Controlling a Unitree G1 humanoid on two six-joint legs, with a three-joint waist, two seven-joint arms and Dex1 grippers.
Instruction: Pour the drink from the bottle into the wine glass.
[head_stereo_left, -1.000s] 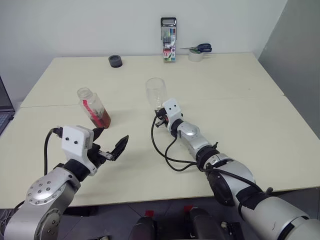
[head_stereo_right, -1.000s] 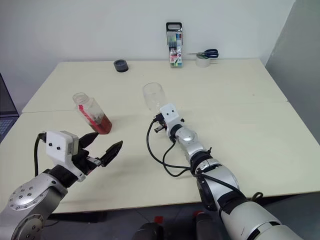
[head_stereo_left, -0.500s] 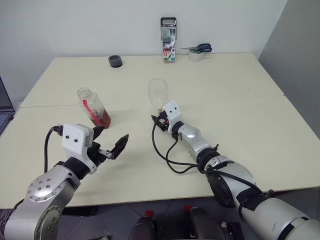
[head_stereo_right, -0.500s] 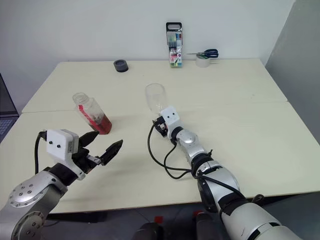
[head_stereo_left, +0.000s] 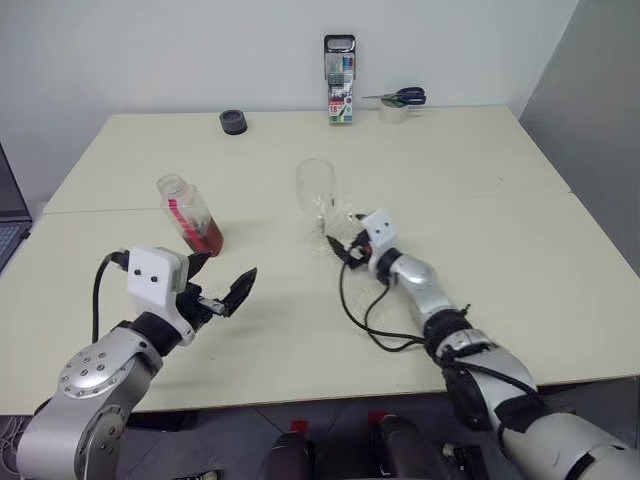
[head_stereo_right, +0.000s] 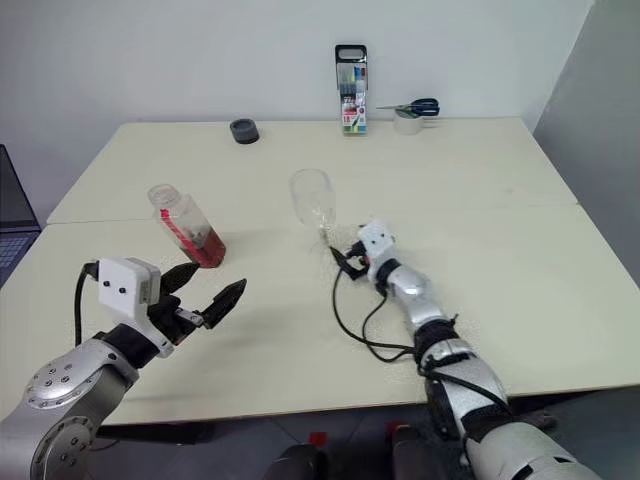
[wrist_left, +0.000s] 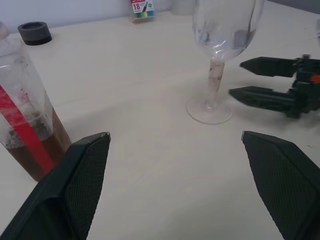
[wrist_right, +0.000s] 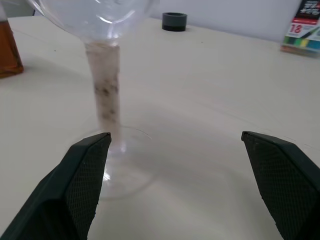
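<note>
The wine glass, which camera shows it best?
The left wrist view: the wine glass shows bowl, stem and foot close up. The right wrist view cuts off most of the bowl; the head views show it whole but small.

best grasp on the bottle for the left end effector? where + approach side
Grip the bottle mid-body at the red label band, below the open neck. It stands upright with no cap on, so probably come in level from the near side. The left end effector is open just short of it.
</note>
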